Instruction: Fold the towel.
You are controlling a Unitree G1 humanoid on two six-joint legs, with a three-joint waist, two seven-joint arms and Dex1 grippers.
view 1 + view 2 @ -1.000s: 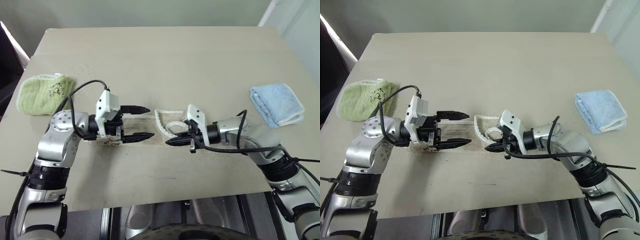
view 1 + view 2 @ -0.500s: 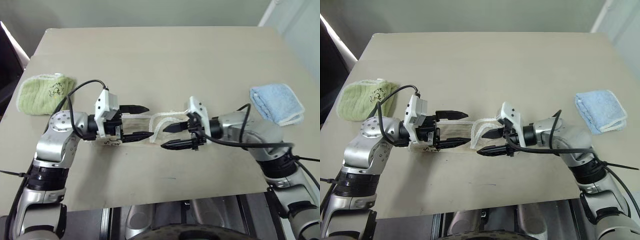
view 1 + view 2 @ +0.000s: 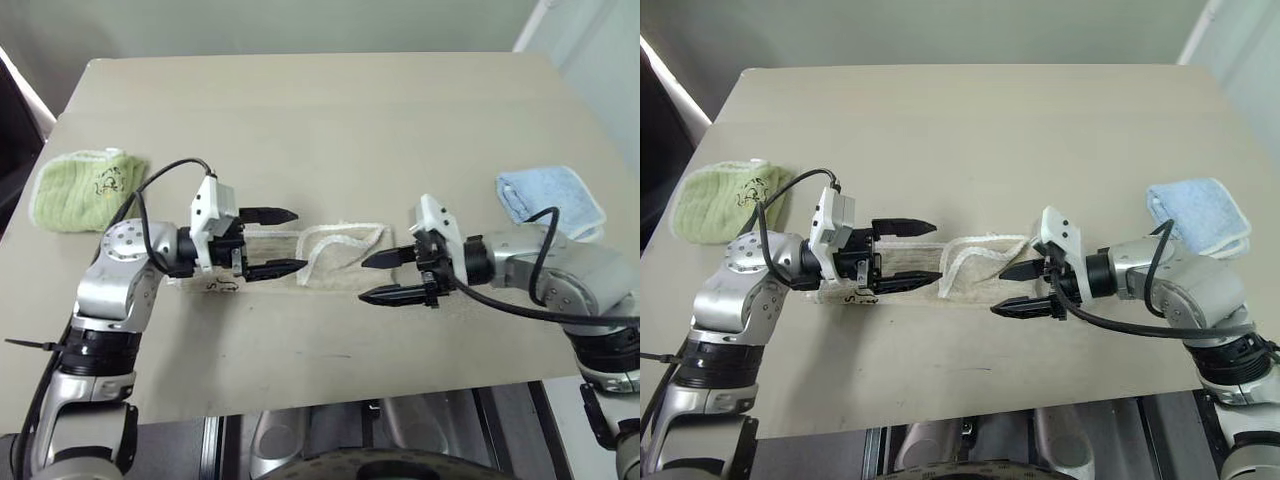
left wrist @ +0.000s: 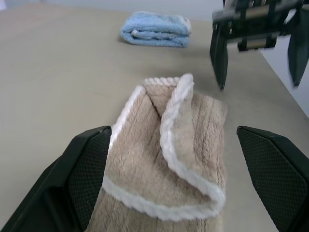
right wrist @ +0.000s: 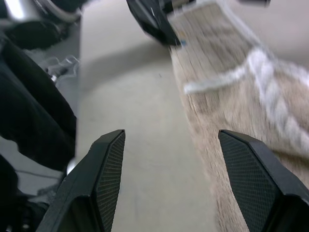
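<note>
The beige towel [image 3: 335, 255] with white corded edging lies as a long strip across the middle of the table, and its right end is turned over in a loose fold [image 4: 166, 145]. My left gripper [image 3: 298, 240] points right and is open, its fingers straddling the strip's left half with nothing pinched. Pointing left, my right gripper [image 3: 363, 279] hovers at the front right corner of the towel's folded end, open and empty. The left wrist view also shows the right gripper [image 4: 258, 58] beyond the towel's end.
A folded light green towel [image 3: 85, 188] lies at the table's left edge and a folded light blue towel [image 3: 550, 205] near the right edge. The tan table [image 3: 320, 110] stretches bare behind the arms; its front edge runs well below the grippers.
My right gripper opened, let go of the towel's folded end and drew back to the right. The towel's end now lies slightly farther left. The left gripper kept still and open.
</note>
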